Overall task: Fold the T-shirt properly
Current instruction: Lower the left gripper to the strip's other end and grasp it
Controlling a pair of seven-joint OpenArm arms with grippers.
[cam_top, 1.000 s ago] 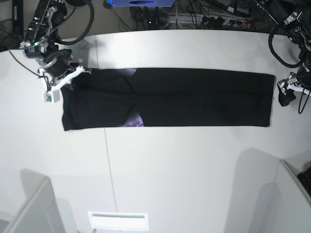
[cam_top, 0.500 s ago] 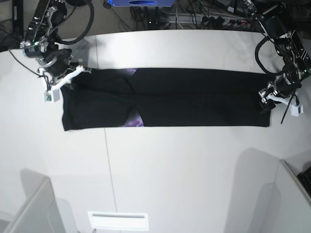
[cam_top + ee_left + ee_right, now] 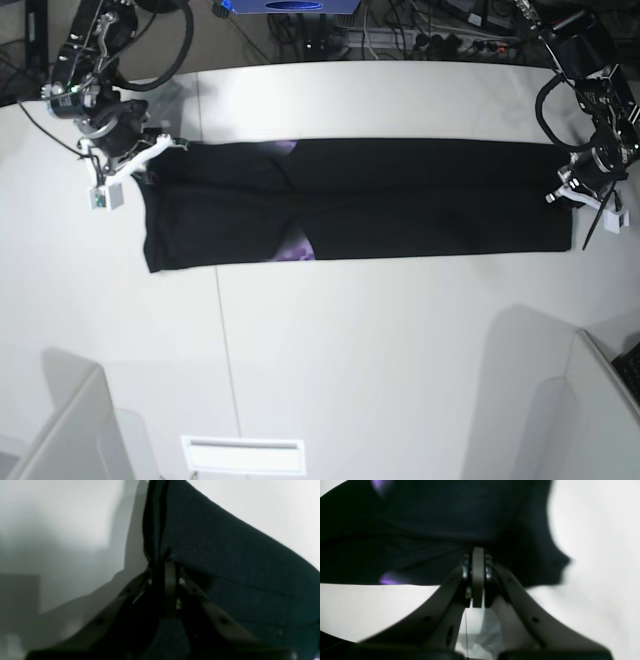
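Note:
The black T-shirt (image 3: pixel 420 200) lies as a long, narrow folded band across the white table (image 3: pixel 400 350), with small bits of purple print (image 3: pixel 297 250) showing near its left third. My left gripper (image 3: pixel 566 192) is at the band's right end. In the left wrist view it (image 3: pixel 163 563) is shut on a fold of the black cloth (image 3: pixel 225 555). My right gripper (image 3: pixel 150 158) is at the band's upper left corner. In the right wrist view it (image 3: pixel 478 552) is shut on the cloth edge (image 3: pixel 445 517).
Cables and a blue device (image 3: pixel 290 5) lie beyond the table's far edge. Grey partitions stand at the lower left (image 3: pixel 60 430) and lower right (image 3: pixel 600 410). A white slotted plate (image 3: pixel 243 455) sits at the front edge.
My left gripper came in from off the shirt's right end and closed on that end. The whole band has shifted a little to the right. The right gripper has stayed in place.

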